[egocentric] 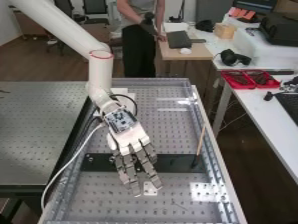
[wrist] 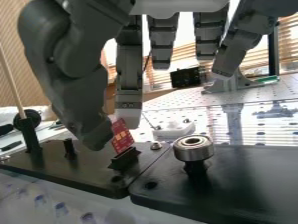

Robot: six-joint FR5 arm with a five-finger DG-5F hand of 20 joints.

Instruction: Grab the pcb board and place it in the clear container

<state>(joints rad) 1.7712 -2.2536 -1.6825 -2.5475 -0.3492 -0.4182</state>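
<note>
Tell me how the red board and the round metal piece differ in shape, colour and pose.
The red board is flat and straight-edged, while the round metal piece is a thick ring with a hole in its top.
The board is red; the metal piece is shiny grey.
The board stands on edge at a slotted black holder, whereas the metal piece sits with its hole facing up on a black peg.
Both are raised on black mounts.

Red board (wrist: pixel 122 136) upright in a small black holder (wrist: pixel 124 159), the hand (egocentric: pixel 128 134) close by, perhaps touching.
</note>
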